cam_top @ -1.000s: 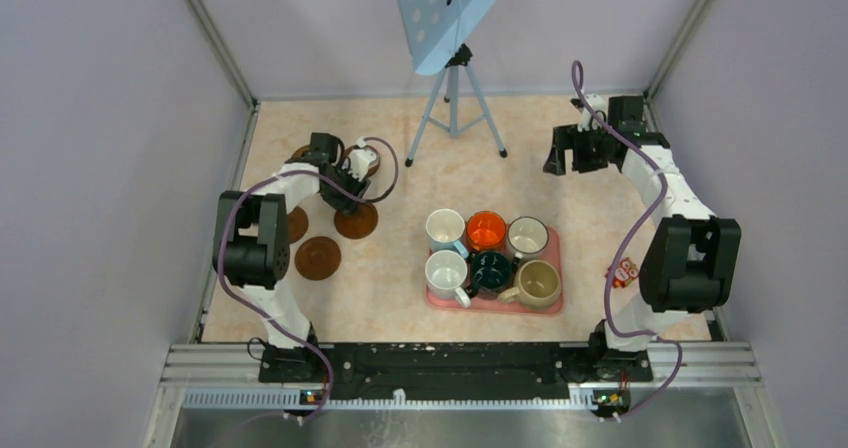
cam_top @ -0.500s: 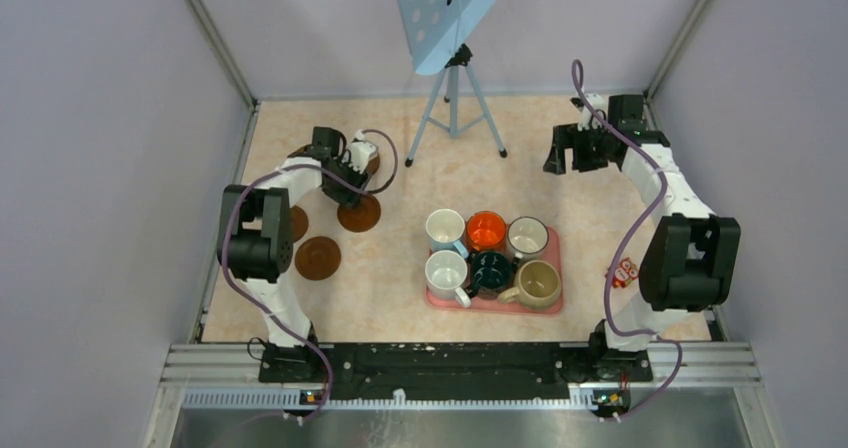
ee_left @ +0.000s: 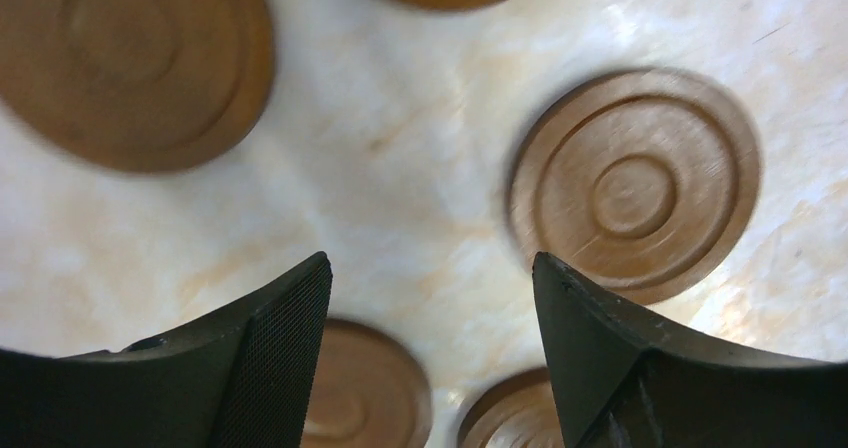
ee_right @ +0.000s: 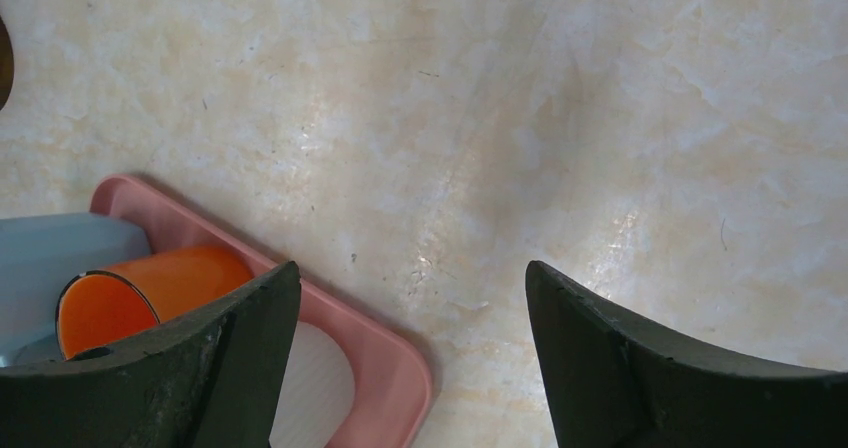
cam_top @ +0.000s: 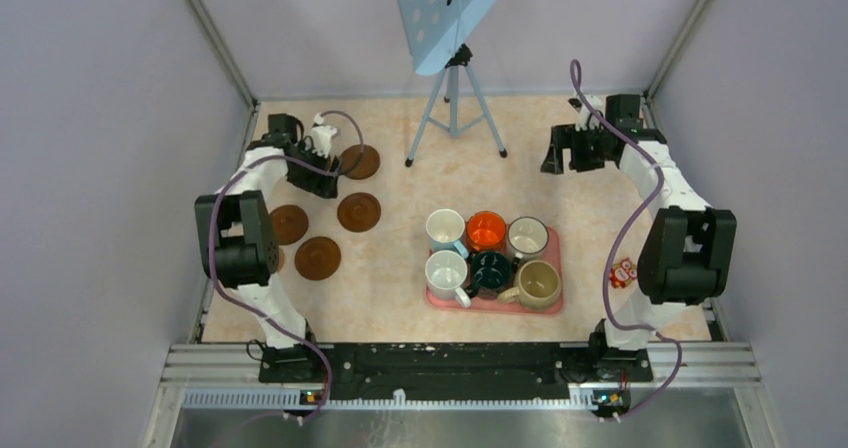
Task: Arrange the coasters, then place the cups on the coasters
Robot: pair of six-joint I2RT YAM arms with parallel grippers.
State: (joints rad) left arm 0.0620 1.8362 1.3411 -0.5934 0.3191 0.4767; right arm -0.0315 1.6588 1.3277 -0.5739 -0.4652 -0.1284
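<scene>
At the desk's (cam_top: 560,168) ten o'clock, the left end effector (ee_left: 430,278) hovered spread, empty, above round brown ringed coasters (ee_left: 634,183). Arranging looked unfinished; next, pinch another coaster's rim.

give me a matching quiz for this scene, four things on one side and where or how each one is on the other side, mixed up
1 orange cup
2 beige cup
3 left gripper
4 right gripper

a open above the coasters
b near right corner of the pink tray
c open above the table, beside the tray's corner
d far row of the tray, middle

Pairs: 1-d, 2-b, 3-a, 4-c
</scene>
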